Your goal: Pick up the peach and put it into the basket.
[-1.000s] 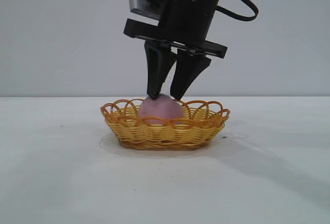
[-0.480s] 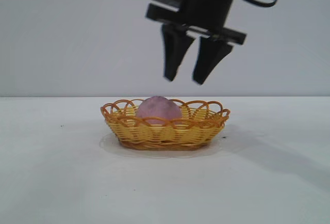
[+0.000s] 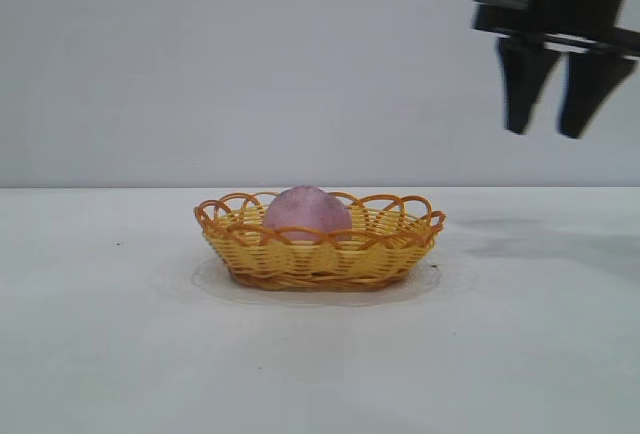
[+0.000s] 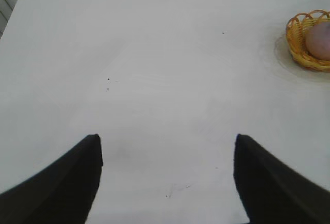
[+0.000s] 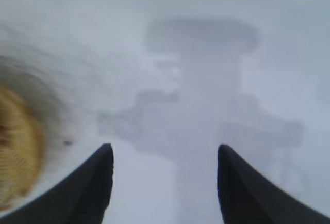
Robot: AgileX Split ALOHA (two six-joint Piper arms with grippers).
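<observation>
Only outside: peach (image 3: 306,212) in basket (image 3: 322,250).

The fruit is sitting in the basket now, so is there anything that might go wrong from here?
Not much, I think. The peach rises above the low rim of the basket, so a bump might tip it out. The right gripper hangs open, up and off to the basket's right; swinging low across the table, it might clip the rim. The left gripper, open above bare table, is far from the basket and looks harmless.
</observation>
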